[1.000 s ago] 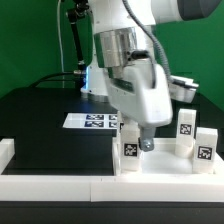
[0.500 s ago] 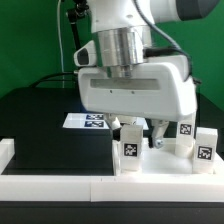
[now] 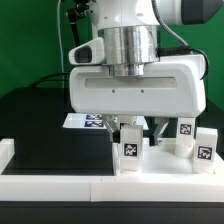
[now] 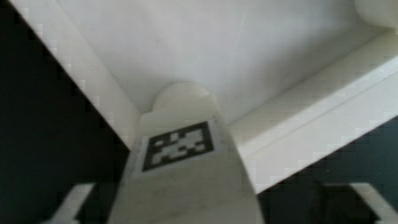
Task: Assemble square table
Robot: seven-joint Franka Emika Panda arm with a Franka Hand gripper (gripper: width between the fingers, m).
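Starting at the exterior view's left: the black worktop (image 3: 45,125) stretches out, edged along the front by the low white wall (image 3: 60,183), and behind it the marker board (image 3: 85,121) peeks out with its tags half hidden by the arm. Moving to the middle, the gripper (image 3: 134,128) is down low, its broad white body filling the frame, hanging right over 1 upright leg (image 3: 130,152) that stands just inside the wall with its tag facing us. In the wrist view that same leg (image 4: 178,160) rises between the 2 fingertips (image 4: 68,205), with a gap showing on each side, so the jaws look part-spread around it; whether the pads have actually bitten I cannot tell. Behind the leg in the wrist view lies a wide white rimmed surface, likely the tabletop slab (image 4: 231,50), though it is hard to place in the exterior view. On to the right: 2 more legs (image 3: 185,135), the second (image 3: 205,148) near the corner, both upright and apart from the gripper. The risk now: the leg does not sit centred, so 1 finger could meet it first and tip it against the wall, or a high grip could let it twist.
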